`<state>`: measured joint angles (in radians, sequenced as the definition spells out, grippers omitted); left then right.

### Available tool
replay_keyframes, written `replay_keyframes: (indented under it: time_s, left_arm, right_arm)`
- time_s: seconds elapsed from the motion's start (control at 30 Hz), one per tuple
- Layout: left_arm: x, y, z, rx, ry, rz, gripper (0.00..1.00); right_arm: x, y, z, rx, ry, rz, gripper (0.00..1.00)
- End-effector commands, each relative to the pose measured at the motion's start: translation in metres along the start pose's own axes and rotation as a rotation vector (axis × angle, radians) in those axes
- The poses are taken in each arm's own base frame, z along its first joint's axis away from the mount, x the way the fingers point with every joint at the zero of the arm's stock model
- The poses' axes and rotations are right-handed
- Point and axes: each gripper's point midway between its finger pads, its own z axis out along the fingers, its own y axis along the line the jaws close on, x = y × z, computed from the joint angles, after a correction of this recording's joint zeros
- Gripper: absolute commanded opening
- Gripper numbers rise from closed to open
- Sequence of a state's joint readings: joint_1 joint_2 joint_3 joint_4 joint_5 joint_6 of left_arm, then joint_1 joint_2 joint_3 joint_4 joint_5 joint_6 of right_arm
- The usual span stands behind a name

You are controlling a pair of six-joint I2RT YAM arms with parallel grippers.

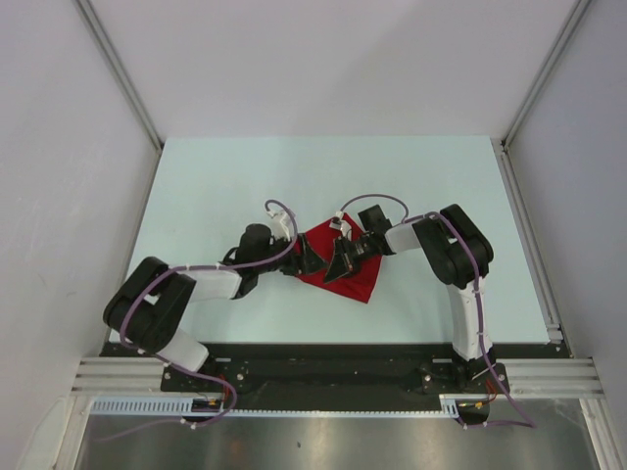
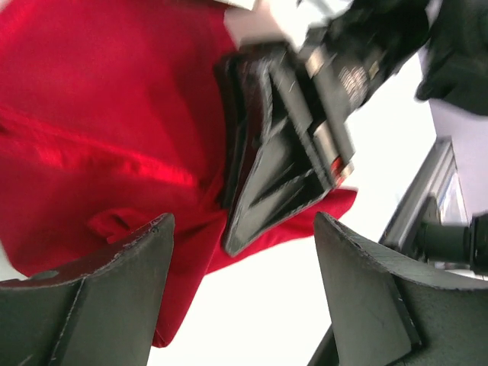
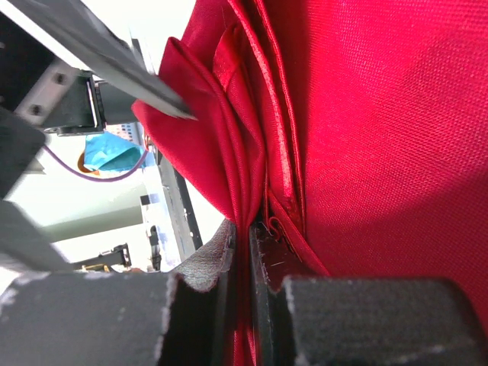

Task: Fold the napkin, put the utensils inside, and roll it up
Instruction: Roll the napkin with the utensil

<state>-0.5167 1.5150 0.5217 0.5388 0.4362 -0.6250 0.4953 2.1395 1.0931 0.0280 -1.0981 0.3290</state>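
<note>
The red napkin [image 1: 359,280] lies bunched at the centre of the table [image 1: 216,196]. The right gripper [image 1: 339,264], reaching in from 2 o'clock, pinches its gathered folds between nearly closed jaws. At the cloth's 9 o'clock edge sits the left gripper [image 1: 306,258], jaws wide and holding nothing. The pale lettering [image 2: 358,76] on the right gripper's body is too blurred to read.

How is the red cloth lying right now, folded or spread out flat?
Folded. The napkin shows several stacked layers and creases in the right wrist view, and the right gripper is pinching those layers together.
</note>
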Motion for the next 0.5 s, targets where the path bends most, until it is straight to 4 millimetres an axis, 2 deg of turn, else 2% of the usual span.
replay_keyframes:
  time_s: [0.0,0.1,0.17,0.47]
  left_arm:
    - [0.027,0.000,0.000,0.053,0.113,0.002,0.78]
    - [0.041,0.018,-0.003,-0.021,0.161,0.020,0.78]
    - [0.043,0.027,-0.005,-0.058,0.163,0.038,0.78]
    - [0.040,0.065,-0.016,-0.276,0.157,0.115,0.78]
  right_arm:
    - [0.028,-0.066,0.001,0.225,0.015,0.098,0.11]
    - [0.028,-0.065,0.001,0.227,0.017,0.095,0.11]
    - [0.029,-0.066,0.001,0.225,0.018,0.095,0.11]
    - [0.026,-0.064,0.001,0.224,0.013,0.090,0.11]
